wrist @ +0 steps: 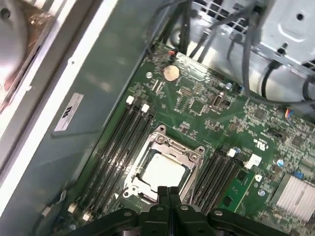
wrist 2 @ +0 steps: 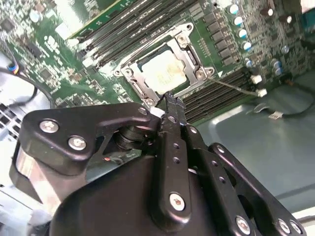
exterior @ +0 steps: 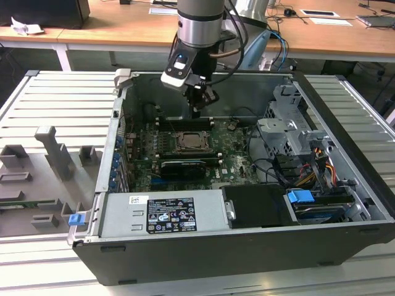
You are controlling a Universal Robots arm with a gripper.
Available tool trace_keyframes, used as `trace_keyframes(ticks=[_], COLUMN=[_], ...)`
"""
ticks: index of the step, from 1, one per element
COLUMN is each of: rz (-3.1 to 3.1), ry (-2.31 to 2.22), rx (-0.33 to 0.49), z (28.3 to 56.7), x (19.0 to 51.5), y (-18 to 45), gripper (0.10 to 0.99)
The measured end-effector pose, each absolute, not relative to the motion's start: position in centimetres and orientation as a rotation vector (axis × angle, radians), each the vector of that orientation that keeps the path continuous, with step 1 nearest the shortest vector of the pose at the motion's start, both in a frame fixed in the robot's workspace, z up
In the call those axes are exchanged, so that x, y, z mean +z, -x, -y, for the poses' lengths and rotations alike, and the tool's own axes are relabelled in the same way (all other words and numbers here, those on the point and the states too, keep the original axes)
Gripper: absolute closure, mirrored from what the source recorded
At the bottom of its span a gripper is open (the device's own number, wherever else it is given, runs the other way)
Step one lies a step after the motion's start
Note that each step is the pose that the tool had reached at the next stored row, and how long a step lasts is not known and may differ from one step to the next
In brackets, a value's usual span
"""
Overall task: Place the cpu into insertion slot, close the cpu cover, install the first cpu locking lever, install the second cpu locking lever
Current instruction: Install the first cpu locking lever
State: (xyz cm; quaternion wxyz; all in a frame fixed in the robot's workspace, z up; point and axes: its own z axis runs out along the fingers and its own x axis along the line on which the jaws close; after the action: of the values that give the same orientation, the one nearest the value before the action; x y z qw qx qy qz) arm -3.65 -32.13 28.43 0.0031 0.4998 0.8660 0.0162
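The cpu [wrist: 162,172] [wrist 2: 165,73], with its pale metal top, lies flat in the insertion slot [exterior: 192,142] on the green board. The cpu cover [wrist: 170,143] [wrist 2: 193,49], a grey metal frame, lies down around the chip, whose top shows through its window. My gripper [exterior: 196,111] [wrist: 168,190] [wrist 2: 172,101] hangs a little above the socket's edge, its black fingers shut together with nothing between them. In both wrist views its tips overlap the frame's rim. I cannot tell whether they touch the frame.
Long black memory slots [wrist: 120,142] [wrist: 216,172] flank the socket on both sides. A long black card [exterior: 182,166] lies in front of it. The power supply [exterior: 163,213], drive cage [exterior: 290,123] with cables, and case walls [exterior: 123,111] enclose the board.
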Motion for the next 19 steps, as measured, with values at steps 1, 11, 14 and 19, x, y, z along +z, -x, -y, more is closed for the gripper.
trace_keyframes(ticks=[1, 11, 14, 19], rz=[-2.734, -2.937, -2.975, -3.030], ry=[-1.535, -1.110, -1.006, -0.833], rx=[0.050, 0.050, 0.049, 0.049], z=[32.13, 32.13, 32.13, 32.13], x=[28.43, 28.43, 28.43, 28.42], y=[3.65, 3.65, 3.65, 3.65], gripper=[0.980, 0.980, 0.980, 0.980])
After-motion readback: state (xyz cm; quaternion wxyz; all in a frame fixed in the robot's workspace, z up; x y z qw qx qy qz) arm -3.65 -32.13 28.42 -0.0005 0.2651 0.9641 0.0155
